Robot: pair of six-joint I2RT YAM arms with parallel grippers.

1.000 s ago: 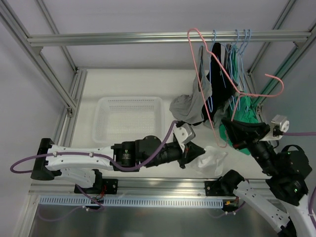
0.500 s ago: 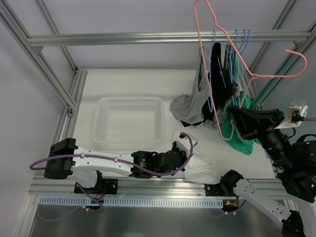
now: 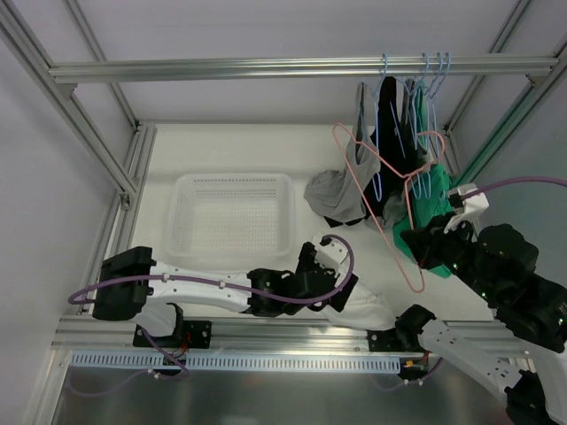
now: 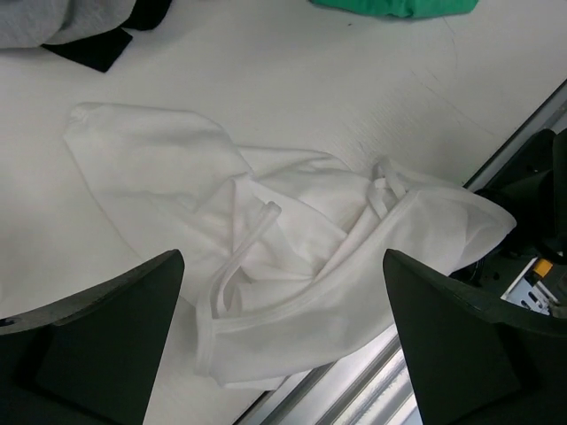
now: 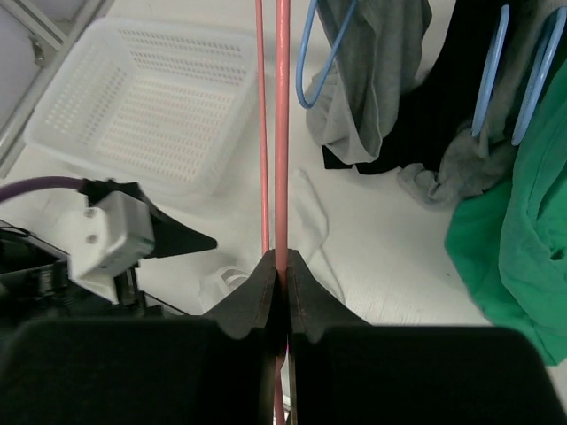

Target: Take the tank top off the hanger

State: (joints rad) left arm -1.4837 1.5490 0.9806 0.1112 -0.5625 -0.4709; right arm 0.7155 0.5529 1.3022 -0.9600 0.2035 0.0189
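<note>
The white tank top (image 4: 292,239) lies crumpled on the table by the front edge, free of the hanger; in the top view the tank top (image 3: 368,308) sits just right of my left gripper (image 3: 341,285). My left gripper (image 4: 282,257) hovers over it, open, with both fingers clear of the cloth. The bare pink wire hanger (image 3: 376,164) stands tilted in the air over the table's right side. My right gripper (image 5: 282,266) is shut on one wire of the hanger (image 5: 282,124). In the top view the right gripper (image 3: 418,243) is at the hanger's lower part.
A white perforated basket (image 3: 232,212) stands left of centre. Grey (image 3: 341,190), black (image 3: 390,133) and green (image 3: 434,212) garments hang on blue hangers from the top rail (image 3: 266,68) and drape onto the table. The metal front rail (image 4: 381,390) runs just past the tank top.
My left gripper was shut on the tank top and has opened, leaving it on the table at the front edge. My right arm brought the pink hanger down and leftward from high up.
</note>
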